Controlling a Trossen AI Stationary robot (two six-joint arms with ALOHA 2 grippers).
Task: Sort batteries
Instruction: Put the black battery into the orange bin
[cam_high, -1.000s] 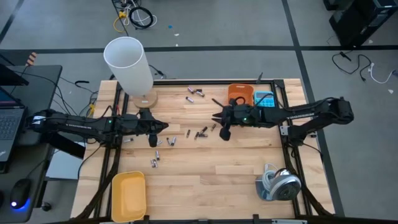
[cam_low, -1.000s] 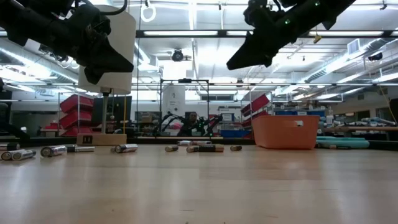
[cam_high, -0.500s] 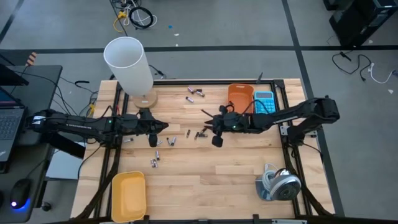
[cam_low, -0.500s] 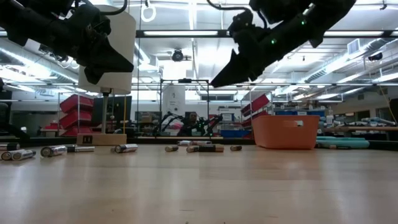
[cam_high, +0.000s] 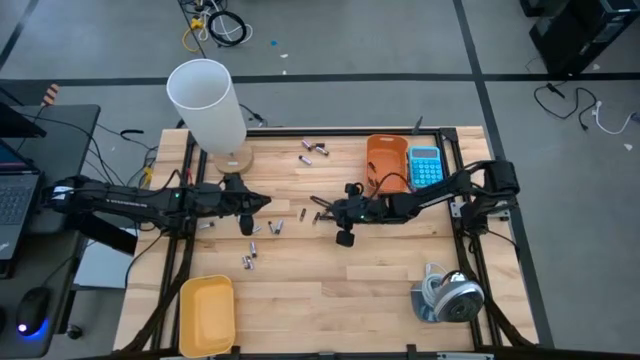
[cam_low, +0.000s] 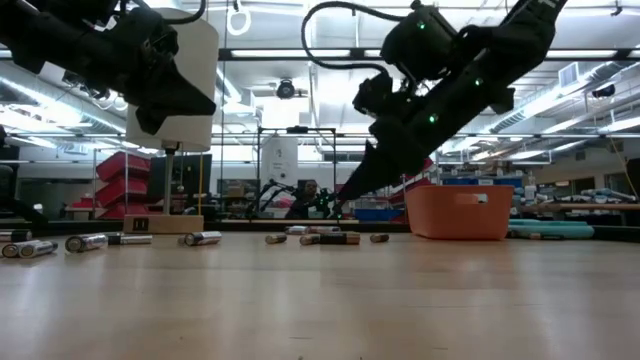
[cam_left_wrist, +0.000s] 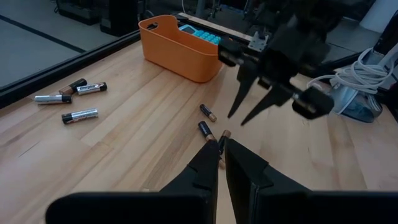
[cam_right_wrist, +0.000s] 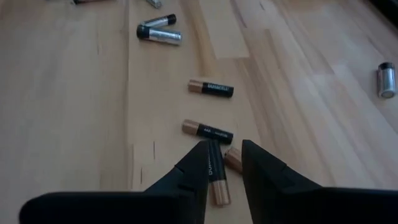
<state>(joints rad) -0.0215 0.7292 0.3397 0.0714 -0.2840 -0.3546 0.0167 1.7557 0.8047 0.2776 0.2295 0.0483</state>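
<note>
Hovering just above a small cluster of black-and-copper cylindrical batteries (cam_right_wrist: 216, 172) west of the orange plastic bin (cam_high: 381, 156), the right pincer (cam_right_wrist: 225, 163) is narrowly open; one cell's long axis runs between its fingers. Left pincer (cam_left_wrist: 221, 152), nearly closed, waits farther off.

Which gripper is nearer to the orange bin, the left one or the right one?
The right gripper is nearer: it is over the table middle, a short way from the orange bin. The left gripper waits farther away, beside the white lamp.
</note>
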